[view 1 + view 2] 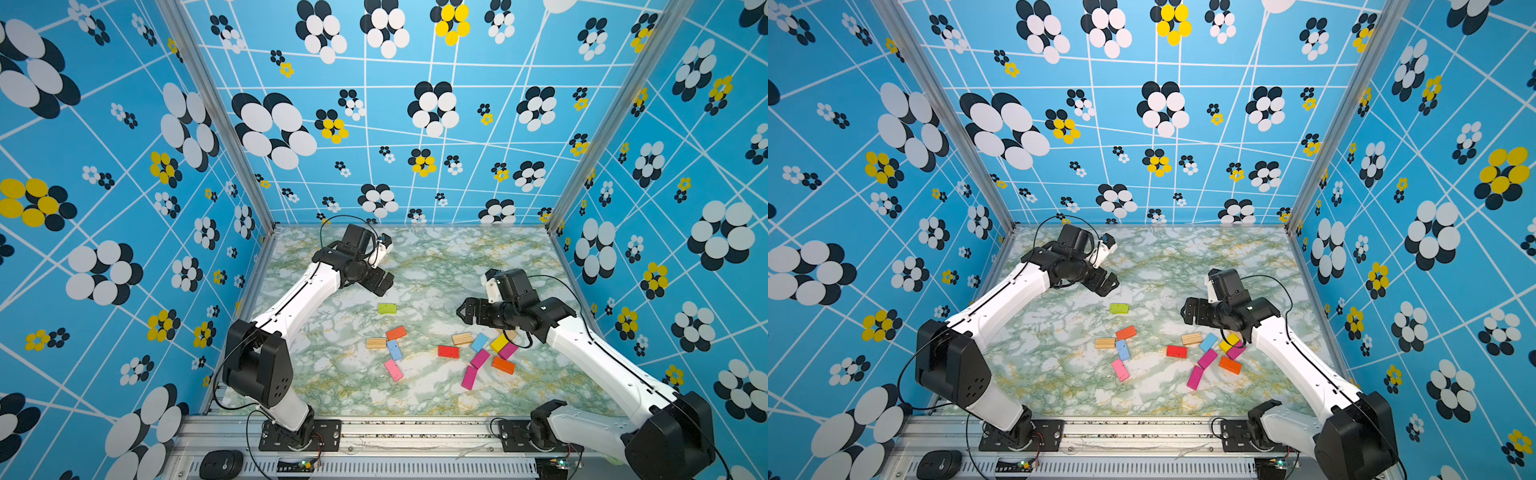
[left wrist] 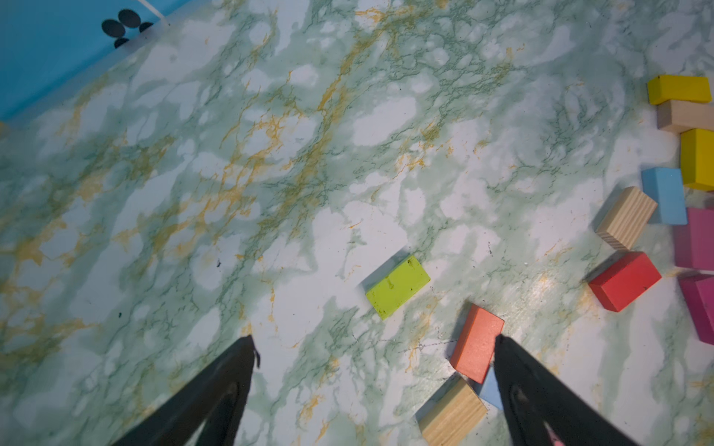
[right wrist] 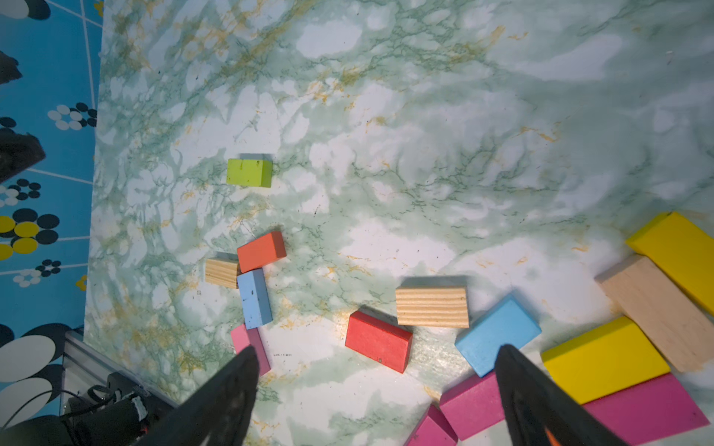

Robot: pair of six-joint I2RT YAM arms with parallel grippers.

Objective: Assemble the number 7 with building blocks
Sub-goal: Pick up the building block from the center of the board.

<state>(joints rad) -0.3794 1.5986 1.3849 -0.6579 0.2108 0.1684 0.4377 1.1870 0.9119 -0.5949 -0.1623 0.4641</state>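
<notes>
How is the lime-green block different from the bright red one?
Colour: the green block is lime, the red block bright red. The green block lies alone, apart from every other block; the red block sits close beside a striped wooden block. The green block lies farther back on the table than the red block. Both are similar-sized rectangles lying flat.

Top cams high at front, looking down; wrist cams close, both w/ green block (image 2: 398,287) (image 3: 249,173).
</notes>
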